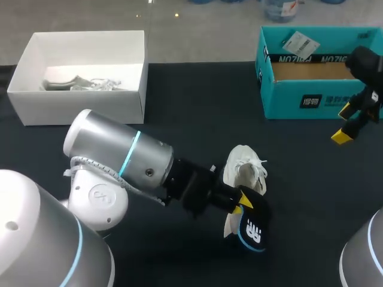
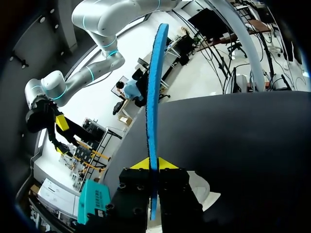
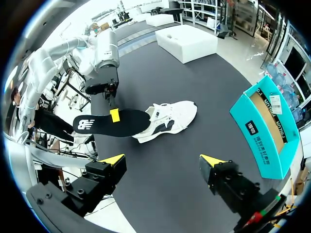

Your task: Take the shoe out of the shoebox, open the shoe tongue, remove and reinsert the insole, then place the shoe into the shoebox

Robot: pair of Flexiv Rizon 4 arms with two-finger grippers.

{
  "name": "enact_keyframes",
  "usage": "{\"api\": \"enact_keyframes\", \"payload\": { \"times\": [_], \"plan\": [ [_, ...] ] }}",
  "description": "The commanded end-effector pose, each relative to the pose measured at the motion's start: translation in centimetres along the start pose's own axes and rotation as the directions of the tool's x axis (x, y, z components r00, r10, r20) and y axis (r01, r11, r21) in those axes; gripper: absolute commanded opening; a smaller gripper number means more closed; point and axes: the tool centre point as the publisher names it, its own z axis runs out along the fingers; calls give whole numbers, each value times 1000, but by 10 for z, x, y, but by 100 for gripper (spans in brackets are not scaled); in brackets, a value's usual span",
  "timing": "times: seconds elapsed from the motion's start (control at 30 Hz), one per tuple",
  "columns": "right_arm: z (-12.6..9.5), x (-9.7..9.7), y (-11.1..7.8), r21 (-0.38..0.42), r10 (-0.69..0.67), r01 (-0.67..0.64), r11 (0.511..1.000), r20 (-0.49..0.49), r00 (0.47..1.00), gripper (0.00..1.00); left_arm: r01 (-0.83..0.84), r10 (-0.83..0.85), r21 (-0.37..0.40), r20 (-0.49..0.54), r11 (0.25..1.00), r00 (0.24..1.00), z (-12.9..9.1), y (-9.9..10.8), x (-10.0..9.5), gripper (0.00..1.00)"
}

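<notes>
The dark tabletop (image 1: 197,101) carries a white box (image 1: 78,104) at its far left and the teal shoebox (image 1: 299,98) at its far right, with the white shoe (image 1: 244,167) out near the middle, well apart from both. The left gripper (image 2: 154,164) is clamped on the black, blue-edged insole (image 2: 154,97), holding it just beside the shoe. The right gripper (image 1: 344,124) hangs near the shoebox's front wall, fingers spread wide and empty.

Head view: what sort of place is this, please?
Probably a robot test bench in a lab: on a black table, the left gripper holds an insole near a white shoe, and the right gripper hangs open by a teal shoebox.
</notes>
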Motion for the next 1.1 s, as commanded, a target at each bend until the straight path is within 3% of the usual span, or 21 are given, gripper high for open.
{"api": "enact_keyframes", "payload": {
  "times": [0.03, 0.63, 1.1],
  "plan": [
    [1, -2, 1, 4, 0, 0, 1000, -2, 1000, 100, 3, -3, -13, -7, 1000, 1000, -13, 2, 2, 0],
    [1, -2, 1, 4, 0, 0, 1000, -2, 1000, 100, 34, -34, 1, -50, 999, 998, 1, 15, 12, 0],
    [1, -2, 1, 4, 0, 0, 1000, -2, 1000, 100, 51, -53, -30, -75, 998, 996, 14, 60, 7, 0]
  ]
}}
